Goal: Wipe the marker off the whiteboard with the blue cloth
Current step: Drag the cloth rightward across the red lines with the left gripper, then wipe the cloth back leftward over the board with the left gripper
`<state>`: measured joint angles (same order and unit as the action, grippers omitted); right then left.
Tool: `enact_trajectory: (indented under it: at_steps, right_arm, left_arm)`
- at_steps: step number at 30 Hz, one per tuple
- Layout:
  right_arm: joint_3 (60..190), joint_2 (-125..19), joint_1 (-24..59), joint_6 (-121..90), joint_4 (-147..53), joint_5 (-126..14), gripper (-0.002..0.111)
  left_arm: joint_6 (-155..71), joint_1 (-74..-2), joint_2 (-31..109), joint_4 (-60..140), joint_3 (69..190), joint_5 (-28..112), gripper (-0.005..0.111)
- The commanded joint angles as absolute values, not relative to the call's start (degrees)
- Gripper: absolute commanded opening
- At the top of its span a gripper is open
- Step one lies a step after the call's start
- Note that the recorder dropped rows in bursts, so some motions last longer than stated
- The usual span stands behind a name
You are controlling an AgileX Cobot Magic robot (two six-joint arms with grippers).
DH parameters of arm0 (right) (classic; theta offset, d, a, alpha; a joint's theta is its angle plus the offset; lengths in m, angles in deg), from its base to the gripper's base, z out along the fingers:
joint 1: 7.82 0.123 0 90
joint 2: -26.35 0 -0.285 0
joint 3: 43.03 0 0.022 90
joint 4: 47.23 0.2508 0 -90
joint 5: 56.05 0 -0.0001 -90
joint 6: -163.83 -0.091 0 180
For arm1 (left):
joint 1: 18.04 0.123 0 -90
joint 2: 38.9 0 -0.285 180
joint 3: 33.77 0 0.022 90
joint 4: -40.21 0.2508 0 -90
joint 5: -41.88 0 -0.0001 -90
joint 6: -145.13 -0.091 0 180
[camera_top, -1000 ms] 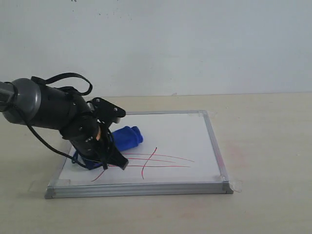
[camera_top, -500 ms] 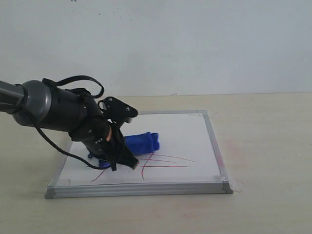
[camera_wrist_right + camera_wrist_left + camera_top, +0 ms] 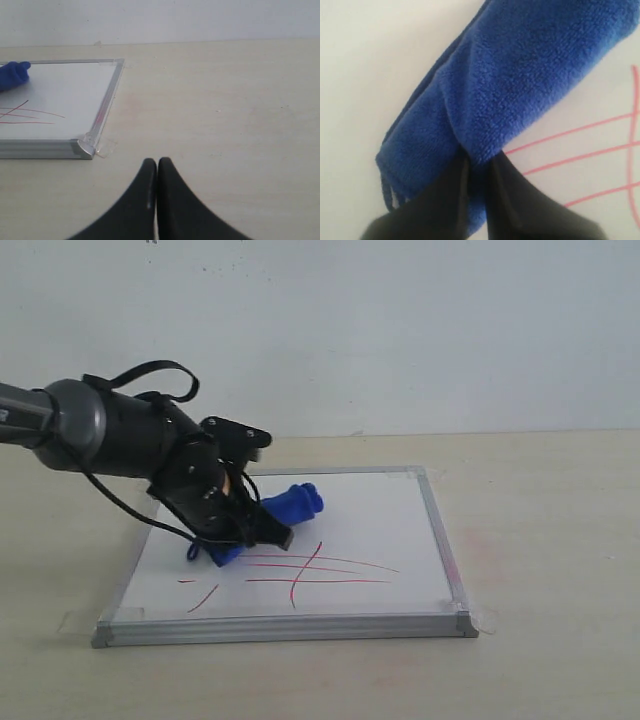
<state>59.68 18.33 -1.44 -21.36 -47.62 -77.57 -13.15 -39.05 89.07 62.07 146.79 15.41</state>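
Whiteboard [image 3: 400, 520]: square, white, thin silver frame, lies flat, centre-lower frame. Marker [image 3: 330, 570]: thin red hash lines, lower-mid board, left ends broken w/ gaps. Blue cloth [image 3: 293, 505]: fuzzy roll on board, upper-left of lines, lower end at line ends.

right gripper [image 3: 157, 163]: two black fingers pressed together, over the table [image 3: 225, 100]
whiteboard [image 3: 65, 90]: flat on the table, a taped corner near the gripper
marker [image 3: 30, 116]: thin red lines on the board
blue cloth [image 3: 12, 74]: on the board, only partly seen
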Motion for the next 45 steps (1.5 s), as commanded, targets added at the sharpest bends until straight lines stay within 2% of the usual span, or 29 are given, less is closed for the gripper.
enact_trajectory:
  at_steps: [1,10,15,20,24,31,39,42,45]
  right_arm:
    - [59.8,18.6,-1.6,-21.4,-47.7,-77.1,0.0]
    - [59.8,18.6,-1.6,-21.4,-47.7,-77.1,0.0]
    - [59.8,18.6,-1.6,-21.4,-47.7,-77.1,0.0]
    - [59.8,18.6,-1.6,-21.4,-47.7,-77.1,0.0]
    - [59.8,18.6,-1.6,-21.4,-47.7,-77.1,0.0]
    - [59.8,18.6,-1.6,-21.4,-47.7,-77.1,0.0]
    - [59.8,18.6,-1.6,-21.4,-47.7,-77.1,0.0]
    - [59.8,18.6,-1.6,-21.4,-47.7,-77.1,0.0]
    - [59.8,18.6,-1.6,-21.4,-47.7,-77.1,0.0]
  left_arm:
    - [-17.3,-42.1,93.3,60.5,150.8,10.3,0.004]
    - [-6.0,-38.2,93.2,77.0,152.5,-0.2,0.004]
    - [-8.2,-34.6,91.9,77.4,152.5,-1.9,0.004]
    - [-11.5,-36.2,92.3,73.2,152.5,1.8,0.004]
    - [-14.5,-40.5,93.0,68.6,152.6,6.7,0.004]
    - [-14.8,-47.4,95.6,69.0,153.2,7.0,0.004]
    - [-8.5,-42.4,95.6,84.1,153.7,-2.8,0.004]
    - [-7.9,-39.2,95.6,83.0,153.7,-2.9,0.004]
    - [-10.5,-40.1,95.6,76.7,153.7,1.5,0.004]
